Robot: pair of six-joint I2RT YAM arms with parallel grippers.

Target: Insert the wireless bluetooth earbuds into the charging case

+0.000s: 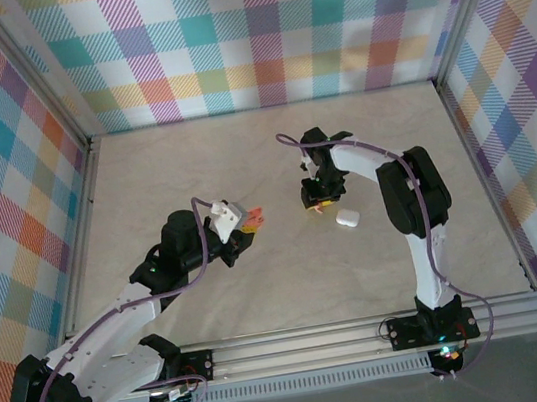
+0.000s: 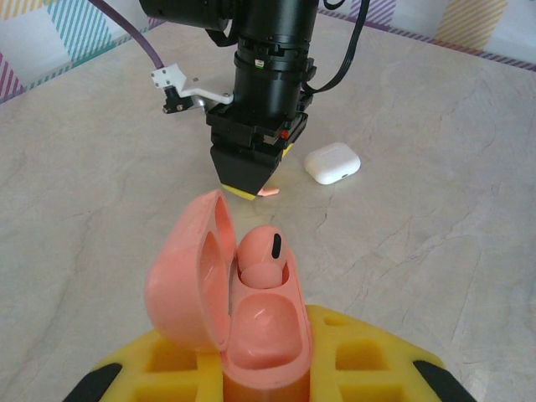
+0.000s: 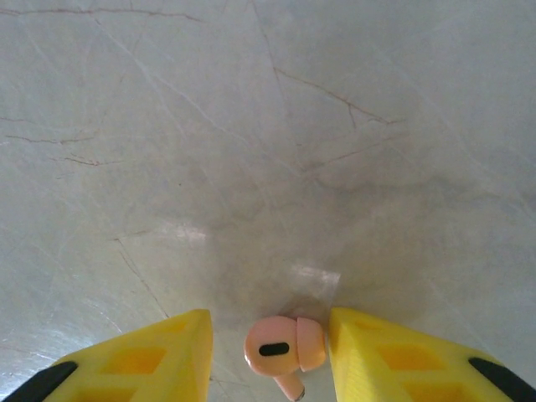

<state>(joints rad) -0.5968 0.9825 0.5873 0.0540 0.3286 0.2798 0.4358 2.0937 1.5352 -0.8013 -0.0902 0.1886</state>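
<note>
My left gripper (image 1: 250, 224) is shut on the salmon-pink charging case (image 2: 266, 335), held above the table with its lid (image 2: 186, 276) swung open to the left. One pink earbud (image 2: 262, 251) sits in the case's far socket; the near socket is bare. The other earbud (image 3: 280, 346) lies on the table, stem toward the camera. My right gripper (image 3: 270, 328) stands open over it, pointing down, one yellow finger (image 3: 163, 356) on each side. The right finger is close against the eartip and the left finger is a gap away. This gripper (image 2: 249, 186) also hangs just beyond the case.
A white rounded case (image 1: 349, 217) lies shut on the table just right of my right gripper; it is the white case (image 2: 332, 162) seen past the pink one. The pale marble table (image 1: 193, 172) is walled by plaid panels at the left, back and right.
</note>
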